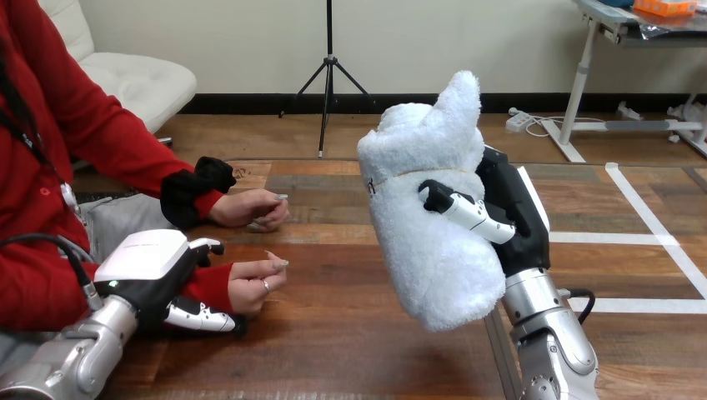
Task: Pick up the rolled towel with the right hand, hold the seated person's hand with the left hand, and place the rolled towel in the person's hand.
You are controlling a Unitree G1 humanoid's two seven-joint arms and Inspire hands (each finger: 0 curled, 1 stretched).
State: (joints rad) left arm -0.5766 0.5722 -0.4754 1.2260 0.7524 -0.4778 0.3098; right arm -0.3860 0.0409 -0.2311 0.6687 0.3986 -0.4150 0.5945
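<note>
Towel (417,167), rolled, clamped upright in right hand (513,208); left hand (146,267) clasps person's wrist (208,285).

The right hand (515,218) is raised, fingers curled; the left hand (154,275) low, curled.

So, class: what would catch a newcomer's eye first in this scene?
The rolled towel, big and white, is held upright above the table at centre-right, with the right hand curled round it. At lower left, the left hand lies against the wrist of the person's nearer hand.
</note>
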